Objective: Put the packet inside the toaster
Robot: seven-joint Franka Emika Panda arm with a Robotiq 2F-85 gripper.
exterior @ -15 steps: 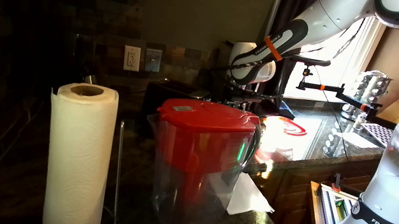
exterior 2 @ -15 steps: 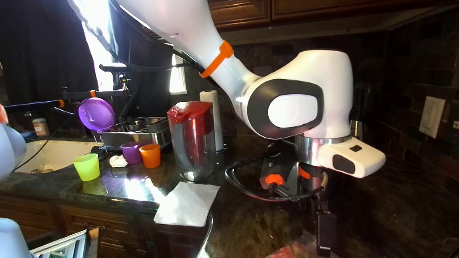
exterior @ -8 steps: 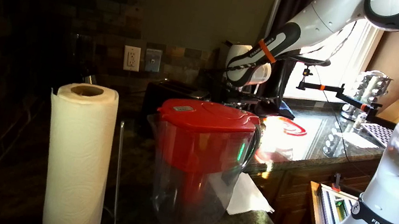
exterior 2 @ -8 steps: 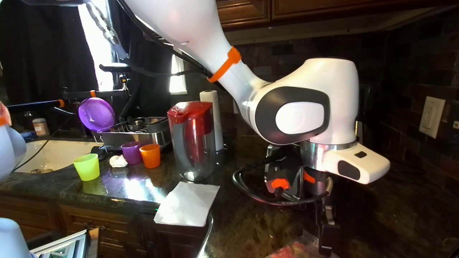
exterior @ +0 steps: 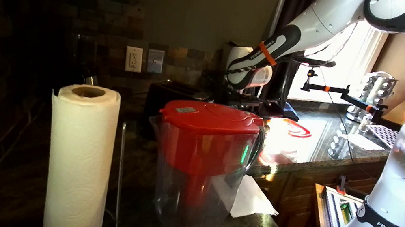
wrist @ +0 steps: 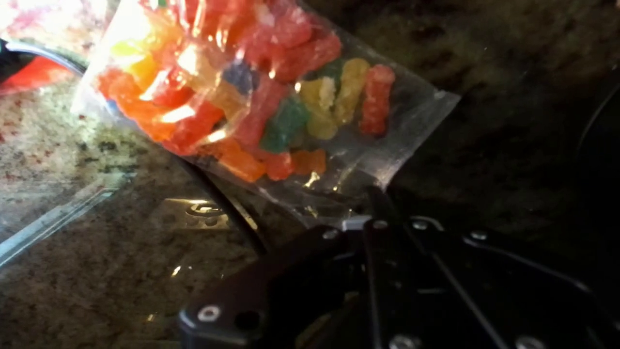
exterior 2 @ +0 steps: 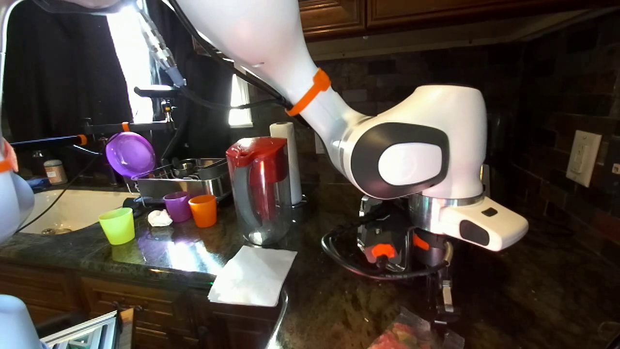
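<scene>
The packet (wrist: 232, 77), a clear bag of red, orange, yellow and green gummy candies, lies on the dark counter in the wrist view. Its film bunches at one corner, where the fingertips of my gripper (wrist: 381, 196) pinch it; the jaws stand together. In an exterior view part of the packet (exterior 2: 404, 334) shows at the bottom edge, beside the lowered gripper (exterior 2: 443, 317). The toaster (exterior: 159, 102) is a dark box against the back wall, partly covered by the red-lidded pitcher. From the opposite side my arm blocks much of the space where it stands.
The red-lidded pitcher (exterior: 204, 151) and a paper towel roll (exterior: 76, 166) stand on the counter. A white sheet (exterior 2: 254, 276) lies at the counter edge. Green (exterior 2: 117, 228), orange (exterior 2: 203, 212) and purple (exterior 2: 178, 207) cups stand near the sink. A cable loop (exterior 2: 339, 264) hangs by the wrist.
The arm has come down a little, shifting slightly right in an exterior view. The fingers have closed, and the packet's film has drawn up beside them.
</scene>
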